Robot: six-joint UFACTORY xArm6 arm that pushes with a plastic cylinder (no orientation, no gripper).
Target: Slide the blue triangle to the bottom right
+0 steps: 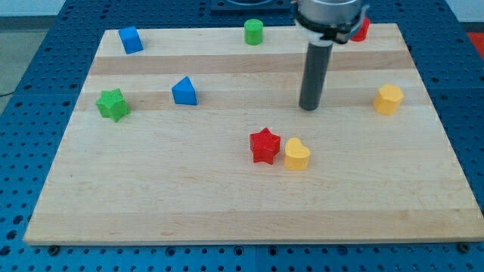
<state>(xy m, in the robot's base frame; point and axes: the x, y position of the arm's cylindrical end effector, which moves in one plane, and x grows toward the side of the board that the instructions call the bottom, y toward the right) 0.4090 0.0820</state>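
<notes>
The blue triangle (184, 91) lies on the wooden board (227, 204) in the view's left half, a little above mid-height. My tip (309, 107) stands on the board well to the right of the triangle, apart from it and touching no block. The red star (265, 146) and the yellow heart (296, 154) lie side by side below and to the left of the tip.
A blue cube (131, 39) sits at the top left and a green star (113, 103) at the left edge. A green cylinder (253, 32) sits at the top middle, a red block (361, 30) partly behind the arm at the top right, and a yellow hexagon (388, 99) at the right.
</notes>
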